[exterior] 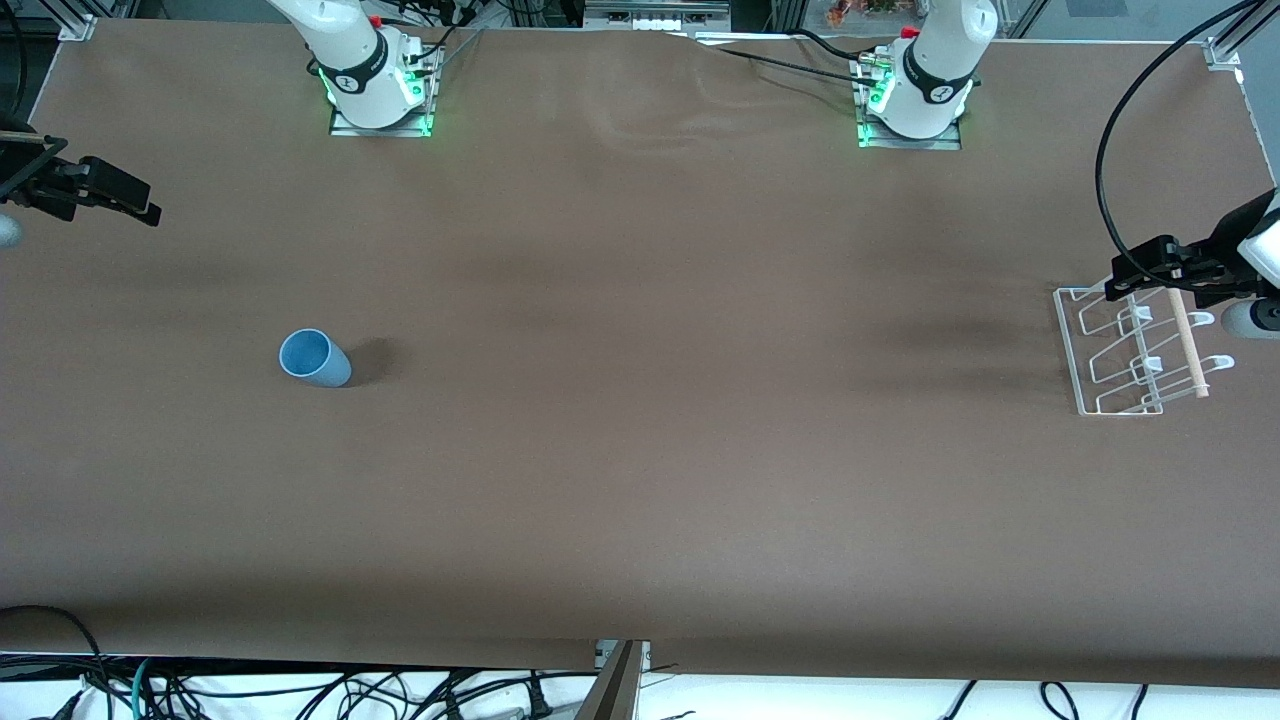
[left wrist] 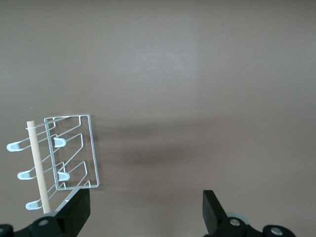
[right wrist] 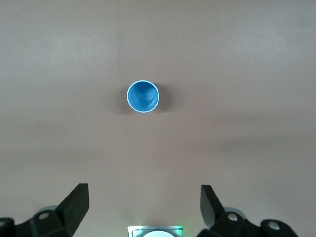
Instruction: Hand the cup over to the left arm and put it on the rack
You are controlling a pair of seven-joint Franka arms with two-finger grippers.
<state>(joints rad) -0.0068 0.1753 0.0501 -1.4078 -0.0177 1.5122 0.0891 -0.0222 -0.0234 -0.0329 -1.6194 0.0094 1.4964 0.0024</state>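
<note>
The cup (exterior: 314,358) stands upright, mouth up, at left of centre in the front view; the rack (exterior: 1140,350) sits at the right edge. The right gripper (right wrist: 143,207) hangs high at upper left, fingers spread wide, empty. The left gripper (left wrist: 145,210) waits over the rack, likewise wide and empty. Centre the right gripper over the cup, descend vertically, and close on the mid-wall without tipping it

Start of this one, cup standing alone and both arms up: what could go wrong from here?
The cup stands upright, mouth up, free on the cloth; an off-centre close by the open right gripper might tip it. The open left gripper hovers at the rack, whose light wire prongs it could nudge when placing.
</note>
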